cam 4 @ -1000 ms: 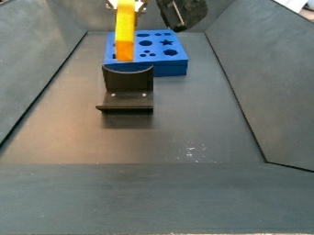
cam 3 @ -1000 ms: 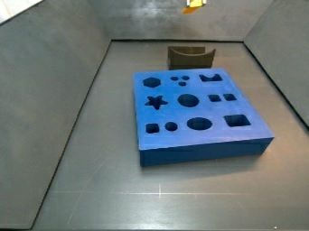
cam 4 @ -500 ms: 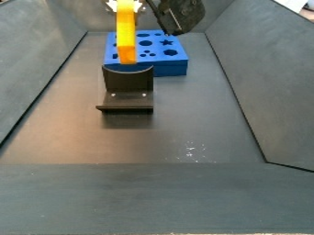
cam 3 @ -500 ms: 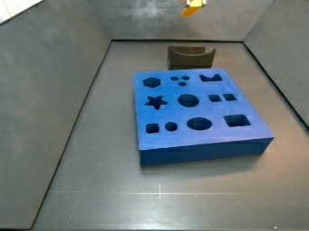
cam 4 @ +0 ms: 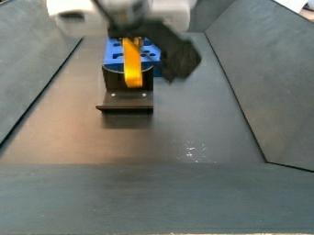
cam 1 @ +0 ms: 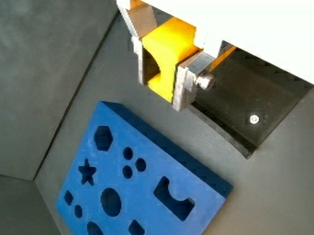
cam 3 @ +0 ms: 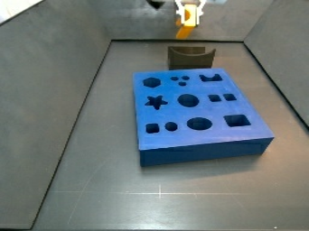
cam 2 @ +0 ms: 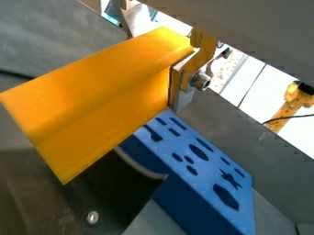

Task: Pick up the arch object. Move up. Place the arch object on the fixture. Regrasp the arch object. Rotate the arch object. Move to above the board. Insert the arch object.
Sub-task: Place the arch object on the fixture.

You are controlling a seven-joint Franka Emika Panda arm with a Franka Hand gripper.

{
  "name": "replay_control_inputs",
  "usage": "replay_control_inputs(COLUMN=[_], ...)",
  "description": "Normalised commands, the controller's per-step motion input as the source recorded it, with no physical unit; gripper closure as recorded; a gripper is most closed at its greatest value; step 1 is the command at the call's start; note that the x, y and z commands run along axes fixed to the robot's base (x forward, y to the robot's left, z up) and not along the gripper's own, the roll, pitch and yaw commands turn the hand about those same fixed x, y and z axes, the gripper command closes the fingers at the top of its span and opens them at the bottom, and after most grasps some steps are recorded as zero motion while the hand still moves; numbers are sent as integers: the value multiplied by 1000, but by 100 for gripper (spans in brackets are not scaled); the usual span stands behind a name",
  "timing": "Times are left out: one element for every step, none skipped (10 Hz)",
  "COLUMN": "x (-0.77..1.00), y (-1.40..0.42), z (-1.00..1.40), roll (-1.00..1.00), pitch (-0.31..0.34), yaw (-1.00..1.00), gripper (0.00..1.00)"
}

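The end effector [cam 1: 163,66] pinches the arch object [cam 1: 170,53], a smooth orange-yellow block, between its flat silver fingers [cam 1: 186,84], with the block filling the gap between the plates in both wrist views. In a side view the arch object [cam 4: 132,66] hangs at a slant just above the fixture [cam 4: 127,95], the dark bracket standing on the floor, and whether its lower end touches the fixture cannot be told. In a side view taken from beyond the board [cam 3: 200,115], the end effector [cam 3: 187,13] appears at the far end of the enclosure, directly over the fixture [cam 3: 190,57], with the orange block [cam 3: 185,30] showing between the two. The board, a thick blue slab with a star, circles, a hexagon and squares cut into its top, lies on the floor just beside the fixture, on the side away from the bracket's base plate. In a wrist view the long orange face of the arch object [cam 2: 106,95] runs out from the silver finger plate [cam 2: 185,76], with the blue board [cam 2: 200,174] below and behind it and the dark fixture [cam 2: 117,197] beneath it.
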Motion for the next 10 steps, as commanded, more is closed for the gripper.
replay_control_inputs(x=[259,276,286,275,242,196,145,124,111,0], y=[122,118,123,111,94,124,131,130,127,0], z=[-1000,-1000,-1000,-915,-779,-717,-710,-711,-714,0], roll=[-227,-173,-166,-168,-161,-129,-134,-136,-136,0], pitch=[36,8,-13,-33,-36,-37,-36,-32,-26,0], yaw=[-185,-171,-153,-126,-106,-85,-65,-56,-46,0], gripper=[100,100,100,100,100,100,100,100,100,0])
